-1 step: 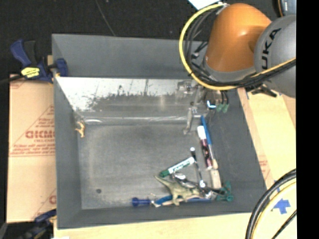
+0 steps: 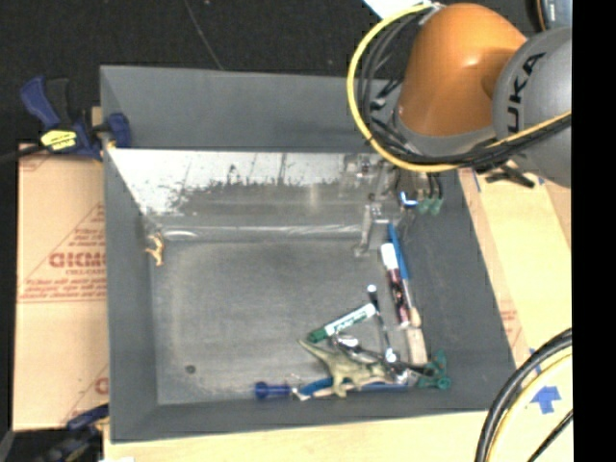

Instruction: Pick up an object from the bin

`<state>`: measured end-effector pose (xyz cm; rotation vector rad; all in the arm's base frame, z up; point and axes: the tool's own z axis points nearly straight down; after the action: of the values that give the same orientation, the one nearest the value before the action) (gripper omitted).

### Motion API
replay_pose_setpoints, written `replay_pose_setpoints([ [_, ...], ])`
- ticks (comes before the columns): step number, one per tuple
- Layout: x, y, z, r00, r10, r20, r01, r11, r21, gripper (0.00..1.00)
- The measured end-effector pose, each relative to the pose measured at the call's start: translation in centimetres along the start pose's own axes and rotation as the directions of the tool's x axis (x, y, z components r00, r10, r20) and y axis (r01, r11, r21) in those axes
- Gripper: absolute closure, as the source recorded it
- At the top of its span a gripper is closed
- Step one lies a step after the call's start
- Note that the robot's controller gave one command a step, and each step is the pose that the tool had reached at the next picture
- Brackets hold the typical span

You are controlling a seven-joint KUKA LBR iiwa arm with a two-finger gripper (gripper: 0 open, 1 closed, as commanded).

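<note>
- The arm reached in from the right, above the far right corner of the bin.
- Its orange cover sat over that corner, with yellow and black cables looped round it.
- Below the cover the end effector hung down inside the bin, close to the back wall at its right end and near the floor.
- From where I stood I could not tell how far the end effector was open, or whether it had hold of anything.
- The nearest thing to it was a blue-and-white pen, just beside its tip on the right, lying lengthways along the right wall.
- A dark pen lay alongside the lower end of that pen, pointing the same way.
- A beige block lay at the near end of the dark pen.
- The rest lay in a heap in the near right corner.
- In the heap, a green-and-white marker lay slanted on the side toward the middle.
- A tan toy lizard sprawled just below the marker.
- A blue piece stuck out at the heap's left end, by the front wall.
- A green piece marked its right end.
- Well apart from all this, a small tan scrap lay near the left wall, toward the back.
</note>
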<state>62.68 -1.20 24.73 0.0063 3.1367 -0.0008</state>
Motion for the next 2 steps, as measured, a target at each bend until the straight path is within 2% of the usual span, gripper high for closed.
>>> replay_pose_setpoints([
  [1, 4.5, 1.8, 9.1, 0.976, -0.217, 0.002, 0.217, 0.976, 0.001, 0.0],
  [2, 8.7, 3.7, 8.6, 0.971, -0.241, 0.003, 0.241, 0.971, 0.0, 0.0],
])
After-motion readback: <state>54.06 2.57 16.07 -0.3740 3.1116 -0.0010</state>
